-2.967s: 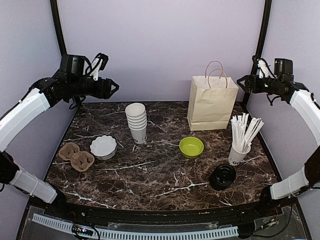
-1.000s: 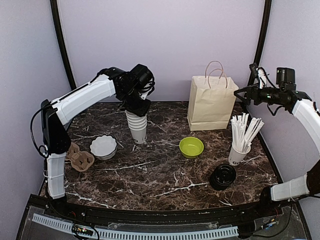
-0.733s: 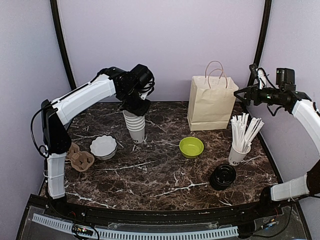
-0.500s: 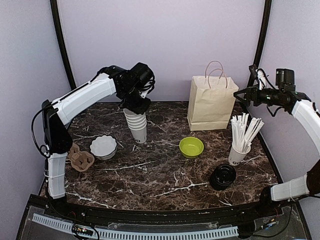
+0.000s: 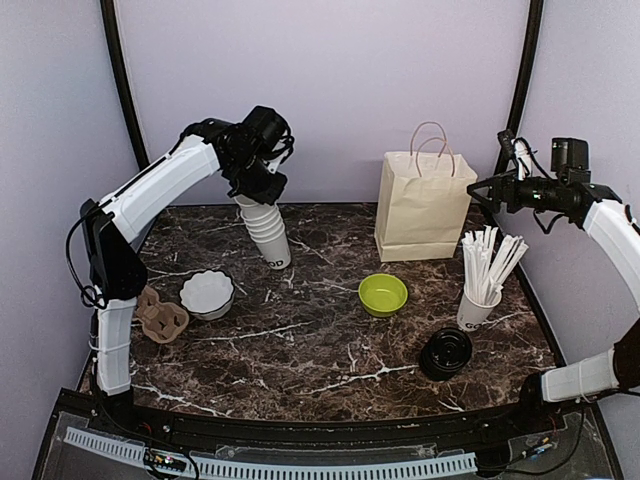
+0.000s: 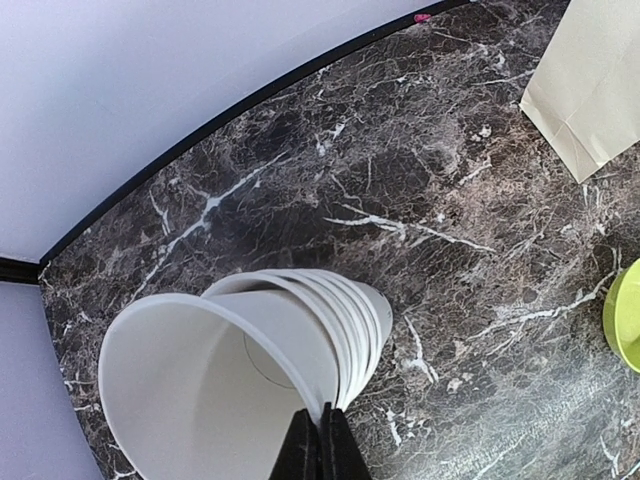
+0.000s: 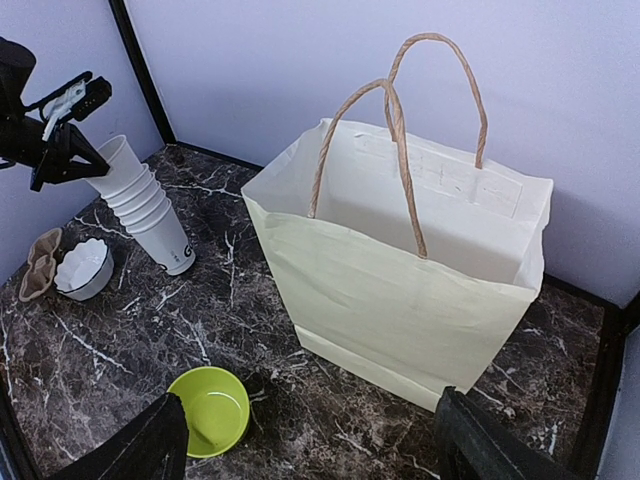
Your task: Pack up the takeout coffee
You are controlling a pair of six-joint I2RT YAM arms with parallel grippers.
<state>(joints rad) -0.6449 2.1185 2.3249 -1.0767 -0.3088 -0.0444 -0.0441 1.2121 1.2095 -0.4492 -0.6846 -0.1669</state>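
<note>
— Where are the cups?
— Upper left of the overhead view. The stack of cups (image 5: 270,235) leans, with its mouth up-left and its base down-right by the table (image 5: 320,330). The left gripper (image 6: 321,428) is pinched shut on the top cup (image 6: 200,390) at its near rim, so the stack runs down and away from the fingers.
— Is the base lifted?
— Cannot tell.
— And to the right?
— The paper bag (image 5: 425,205) stands upper right. The right gripper (image 5: 476,187) hovers beside it, jaws wide and holding nothing. The left arm is far nearer the cups.
</note>
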